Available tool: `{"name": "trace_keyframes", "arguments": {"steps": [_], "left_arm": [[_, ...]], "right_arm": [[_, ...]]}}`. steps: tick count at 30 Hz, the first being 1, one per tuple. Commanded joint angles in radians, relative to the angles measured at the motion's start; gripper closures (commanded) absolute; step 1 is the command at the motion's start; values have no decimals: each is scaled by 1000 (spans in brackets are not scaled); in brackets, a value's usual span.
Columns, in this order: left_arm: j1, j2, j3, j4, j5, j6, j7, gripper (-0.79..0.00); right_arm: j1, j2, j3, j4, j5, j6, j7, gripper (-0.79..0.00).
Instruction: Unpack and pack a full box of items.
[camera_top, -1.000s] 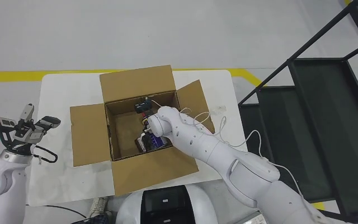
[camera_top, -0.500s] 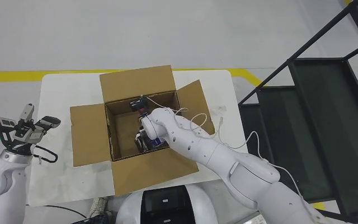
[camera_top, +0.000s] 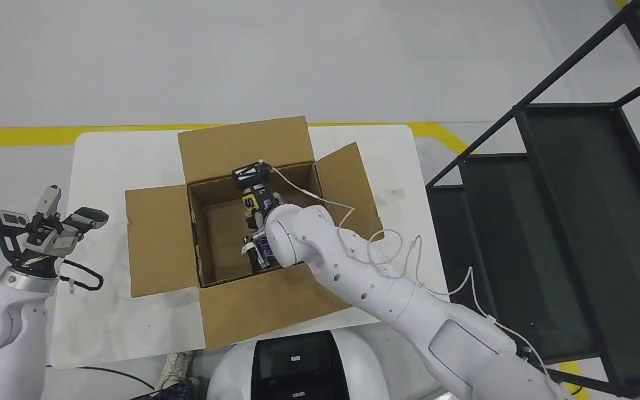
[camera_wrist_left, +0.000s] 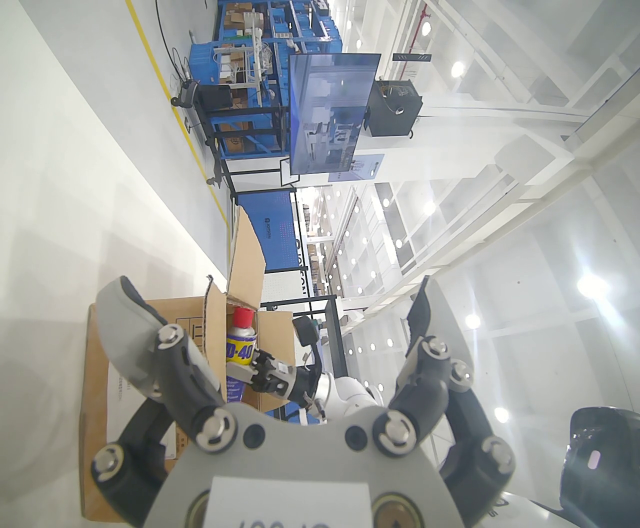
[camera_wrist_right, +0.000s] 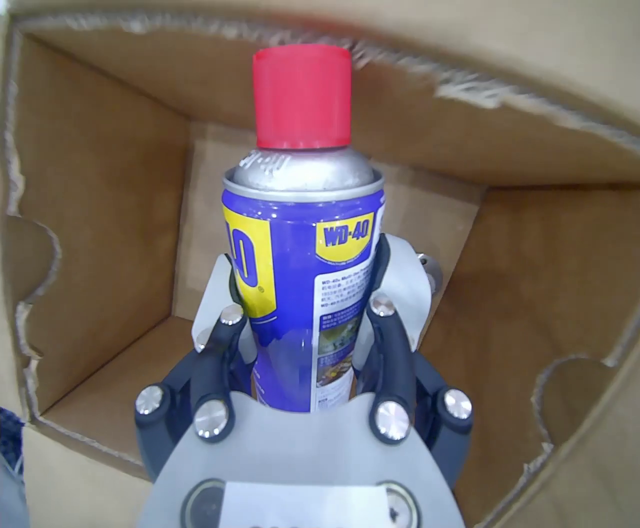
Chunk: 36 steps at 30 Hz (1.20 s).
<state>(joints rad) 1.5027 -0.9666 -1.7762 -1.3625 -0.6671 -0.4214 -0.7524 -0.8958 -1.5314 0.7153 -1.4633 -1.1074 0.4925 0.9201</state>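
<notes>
Blue-and-yellow-labelled spray can has shifted, cap seemingly above the box rim.

**Camera Placement**

My top view looks down on the table and open box from overhead. Left wrist view faces the box's side from well apart; right wrist view peers in close. Both wrist views share the spray can.

Right gripper, clamped on the spray can, is above the open box: cardboard walls lie below on both sides and ahead of it. Upward, over the spread flaps, the way is unobstructed
</notes>
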Motion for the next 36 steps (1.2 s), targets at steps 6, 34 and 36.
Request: {"name": "trace_keyframes", "arguments": {"steps": [6,34,36], "left_arm": [[0,0,0,0,0,0,0,-785],[0,0,0,0,0,0,0,-785],[0,0,0,0,0,0,0,-785]], "right_arm": [[-213,51,145,-304,-77,-38,-132,0],[-551,109,360,-664,-25,-262,-305,0],[-561,109,369,-668,-9,-264,-331,0]]}}
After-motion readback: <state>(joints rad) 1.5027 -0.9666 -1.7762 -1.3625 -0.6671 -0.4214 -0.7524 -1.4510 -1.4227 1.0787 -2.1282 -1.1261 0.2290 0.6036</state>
